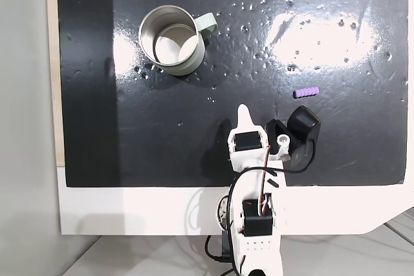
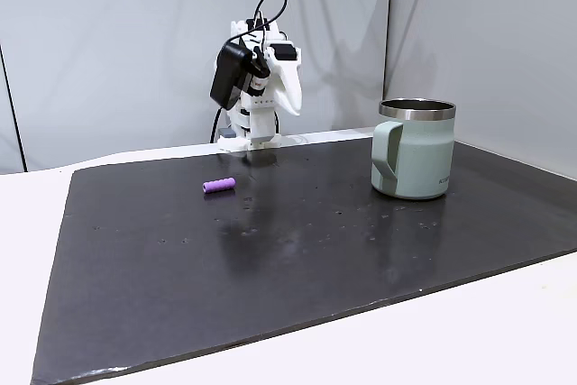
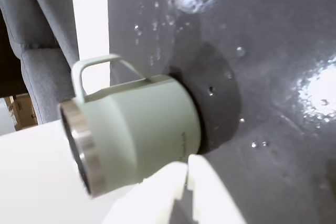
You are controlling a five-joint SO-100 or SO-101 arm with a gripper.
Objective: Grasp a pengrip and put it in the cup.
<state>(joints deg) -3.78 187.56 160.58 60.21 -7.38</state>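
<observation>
Two task things lie on the dark mat (image 1: 162,147) of the white surface (image 1: 129,208), and neither is held. Nearest the base, in a fixed view from above, the arm (image 1: 255,224) is folded back over the mat's lower edge, its claw (image 1: 243,116) pointing up the picture with the white fingers together, apparently closed on nothing, though the tips are small here. In the wrist view the white fingers (image 3: 184,192) meet at the bottom edge, with the cup (image 3: 136,129) just beyond them. Up and to the right of the claw, apart from it, the purple pengrip (image 1: 306,92) lies flat on the mat; in the other fixed view it rests left of the arm (image 2: 219,186). Farthest off, the cup (image 1: 173,42) stands upright at upper left, handle to the right, pale green outside (image 2: 415,149).
</observation>
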